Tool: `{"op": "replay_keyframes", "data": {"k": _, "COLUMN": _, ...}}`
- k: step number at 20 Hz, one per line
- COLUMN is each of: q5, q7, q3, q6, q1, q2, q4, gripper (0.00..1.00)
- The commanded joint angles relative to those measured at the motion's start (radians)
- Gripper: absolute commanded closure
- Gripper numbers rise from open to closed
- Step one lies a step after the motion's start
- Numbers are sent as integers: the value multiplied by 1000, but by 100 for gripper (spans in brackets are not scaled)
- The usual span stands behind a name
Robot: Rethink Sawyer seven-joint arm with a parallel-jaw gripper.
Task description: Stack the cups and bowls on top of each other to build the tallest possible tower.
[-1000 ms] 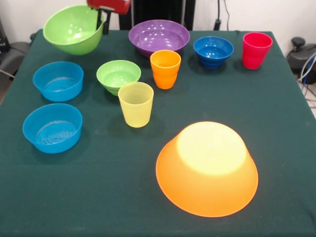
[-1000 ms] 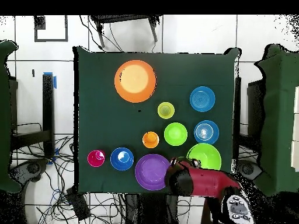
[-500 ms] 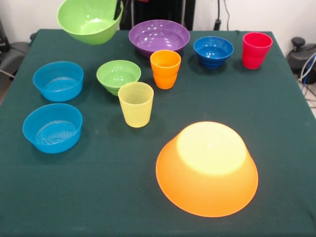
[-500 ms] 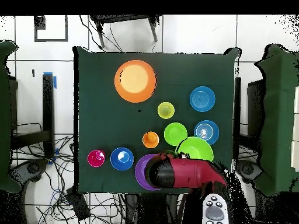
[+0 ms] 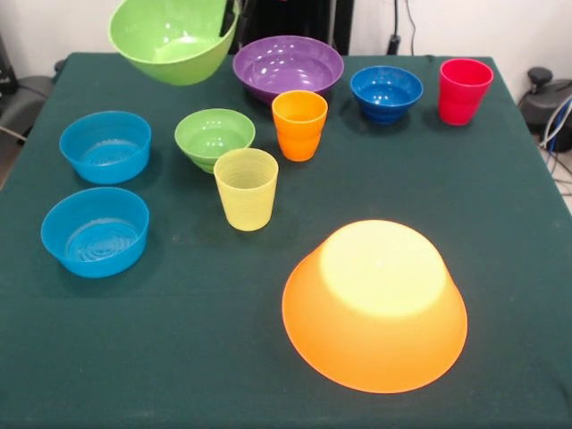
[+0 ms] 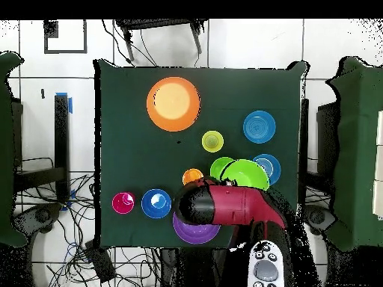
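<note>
The large green bowl (image 5: 175, 40) hangs in the air, tilted, above the far left part of the table (image 5: 223, 357). A second ago it sat lower and further left by the far left corner; since then it has risen and drifted right, towards the purple bowl (image 5: 288, 64), and in the last half second the shift is only slight. That suggests the lift is done and the carry is beginning, probably towards the huge orange bowl (image 5: 375, 304), which lies upside down at the near right, well apart, as the base of a tower that has nothing on it yet. The gripper (image 5: 234, 16) shows only as a dark tip at the bowl's right rim at the top edge of the front view; it appears to be pinching that rim, since the bowl hangs from nothing else. In the overhead view the red arm (image 6: 224, 205) now covers part of the purple bowl, and the green bowl overlaps the small green bowl (image 5: 214, 137). Everything else stands on the table: the two light blue bowls (image 5: 105, 146) at the left, the yellow cup (image 5: 246, 189) and orange cup (image 5: 299, 124) in the middle, and the dark blue bowl (image 5: 386, 93) and red cup (image 5: 465, 90) at the far right.
</note>
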Motion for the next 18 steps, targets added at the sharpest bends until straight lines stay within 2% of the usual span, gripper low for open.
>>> {"op": "replay_keyframes", "data": {"k": 1, "q5": 52, "q7": 81, "q3": 107, "q6": 116, "q1": 39, "q2": 14, "q4": -87, "gripper": 100}}
{"op": "replay_keyframes", "data": {"k": 12, "q5": 113, "q7": 98, "q3": 128, "q6": 96, "q1": 60, "q2": 44, "q4": -101, "gripper": 100}}
{"op": "replay_keyframes", "data": {"k": 18, "q5": 122, "q7": 109, "q3": 127, "q6": 59, "q1": 74, "q2": 65, "q4": -126, "gripper": 100}}
